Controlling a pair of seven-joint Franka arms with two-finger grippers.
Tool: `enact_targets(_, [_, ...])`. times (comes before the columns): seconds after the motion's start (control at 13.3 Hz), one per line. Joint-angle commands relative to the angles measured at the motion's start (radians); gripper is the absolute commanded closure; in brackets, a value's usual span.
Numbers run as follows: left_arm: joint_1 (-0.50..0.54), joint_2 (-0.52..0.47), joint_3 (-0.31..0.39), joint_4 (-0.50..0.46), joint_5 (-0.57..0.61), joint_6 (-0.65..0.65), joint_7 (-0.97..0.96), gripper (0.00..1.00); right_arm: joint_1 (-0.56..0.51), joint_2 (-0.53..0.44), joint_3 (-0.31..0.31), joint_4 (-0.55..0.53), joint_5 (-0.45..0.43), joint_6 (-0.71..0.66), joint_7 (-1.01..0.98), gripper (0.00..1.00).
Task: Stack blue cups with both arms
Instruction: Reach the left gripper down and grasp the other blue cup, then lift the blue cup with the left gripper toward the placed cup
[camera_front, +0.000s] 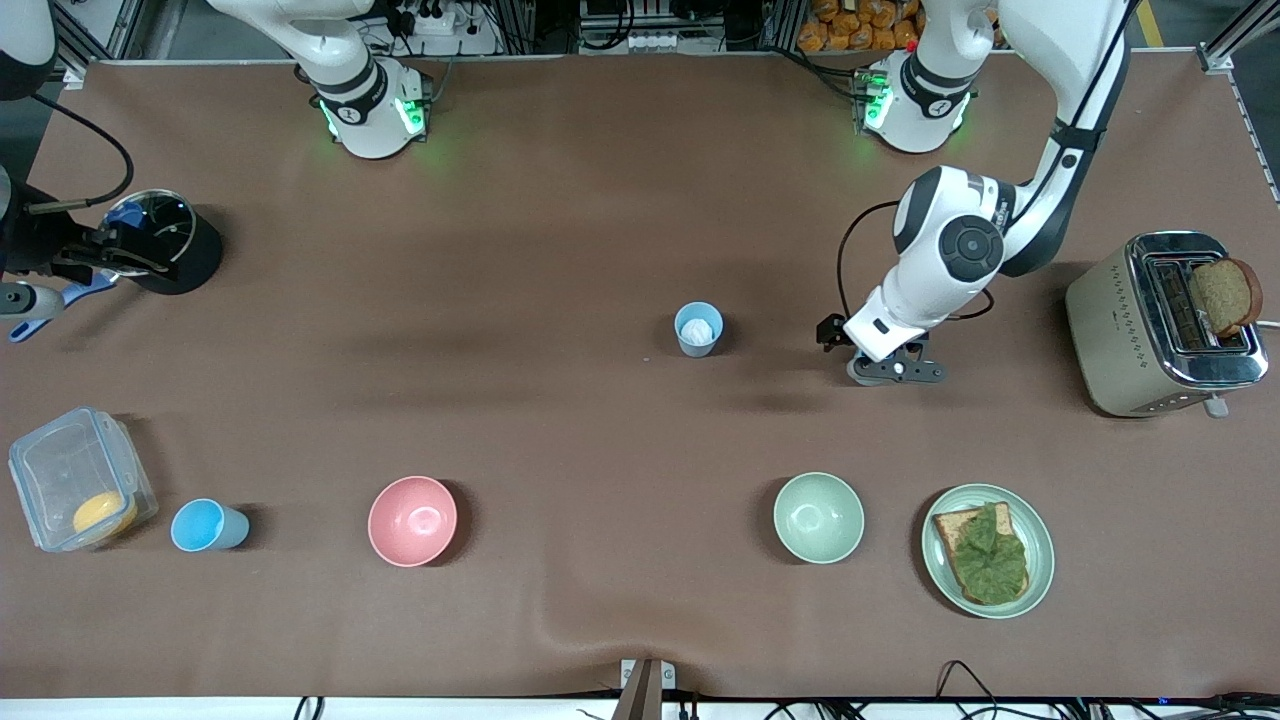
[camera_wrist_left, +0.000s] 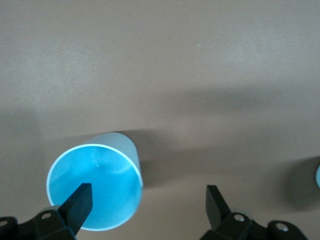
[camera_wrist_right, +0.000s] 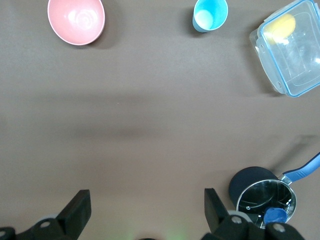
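**Two open grippers, two blue cups well apart, no stack yet**

The left gripper (camera_front: 893, 368) hangs low over the bare brown table (camera_front: 560, 230), near the middle blue cup (camera_front: 698, 328) and toward the left arm's end of it. Its jaws stand wide open and hold nothing. In the left wrist view this cup (camera_wrist_left: 95, 187) sits upright, partly in front of one fingertip (camera_wrist_left: 80, 199) rather than centred in the gap. To grasp well, I judge the gripper should shift sideways until the cup's wall lies squarely between both fingers, then close gently, since the light tumbler could tip or slide.

The right gripper (camera_wrist_right: 145, 210) is high over the table at the right arm's end, close to a black pot with a glass lid (camera_front: 165, 240); its jaws are open and empty too. The second blue cup (camera_front: 207, 525) stands nearer the front camera, beside a clear lidded container (camera_front: 75, 480) holding something yellow.

Between the cups lies a pink bowl (camera_front: 412, 520). A pale green bowl (camera_front: 818, 517) and a plate with bread and lettuce (camera_front: 988, 550) sit nearer the camera than the left gripper; a toaster (camera_front: 1160, 325) stands at the left arm's end. The pink bowl is what a carried cup would most likely have to clear.
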Motion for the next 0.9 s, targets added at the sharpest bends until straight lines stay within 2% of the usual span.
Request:
enact_targets(0.0, [0.007,0.005,-0.001,-0.016,-0.009,0.036,0.006,0.0,-0.02,0.011,0.02,0.025,-0.024,-0.013,-0.013,0.0])
enact_targets(0.45, [0.003,0.075,0.002,-0.014,-0.007,0.119,0.008,0.0,-0.017,0.011,0.02,0.025,-0.018,-0.015,-0.003,0.0])
enact_targets(0.53, [0.003,0.075,0.002,-0.013,0.003,0.119,0.012,0.09,-0.017,0.011,0.02,0.025,-0.018,-0.016,-0.003,0.0])
enact_targets(0.68, [0.007,0.072,0.005,-0.014,0.103,0.119,0.012,0.54,-0.014,0.013,0.02,0.031,-0.018,-0.015,-0.003,0.0])
enact_targets(0.83, [0.01,0.061,0.006,-0.014,0.14,0.113,0.012,0.93,-0.011,0.013,0.02,0.039,-0.016,-0.015,-0.002,0.0])
